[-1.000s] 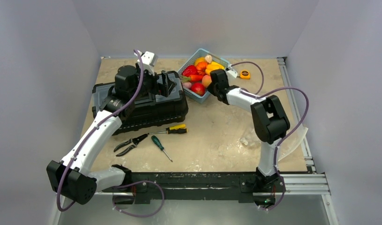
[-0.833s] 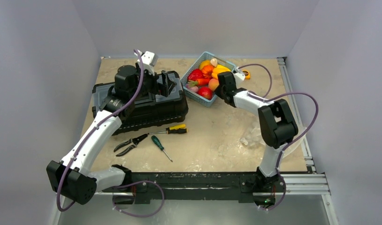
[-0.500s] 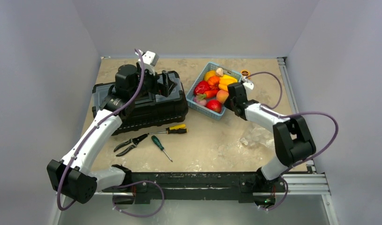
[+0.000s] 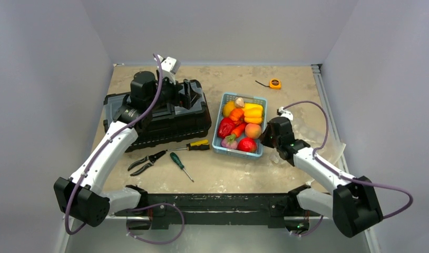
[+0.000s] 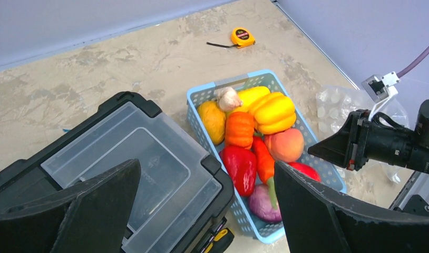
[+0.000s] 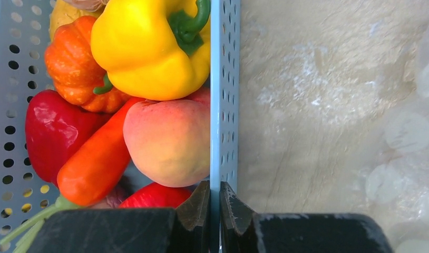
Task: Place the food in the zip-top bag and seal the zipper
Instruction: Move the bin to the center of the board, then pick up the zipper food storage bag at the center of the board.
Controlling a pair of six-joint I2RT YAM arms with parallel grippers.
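Likely to drag the basket (image 6: 217,79) across the table, the right gripper (image 6: 215,192) is tightly pinching its wall.

table (image 4: 228,171) | toolbox (image 4: 173,124) | basket (image 4: 237,153) | pliers (image 4: 143,164) | screwdrivers (image 4: 181,166) | tape measure (image 4: 275,83) | zip-top bag (image 5: 331,103)

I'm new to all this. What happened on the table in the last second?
The right gripper, clamped on the wall of the light blue slotted plastic basket, dragged it and its glossy toy food from the far side toward the near right, closer to the clear dotted zip-top bag. The left gripper stayed open over the black toolbox; the yellow tape measure and screwdrivers stayed put.
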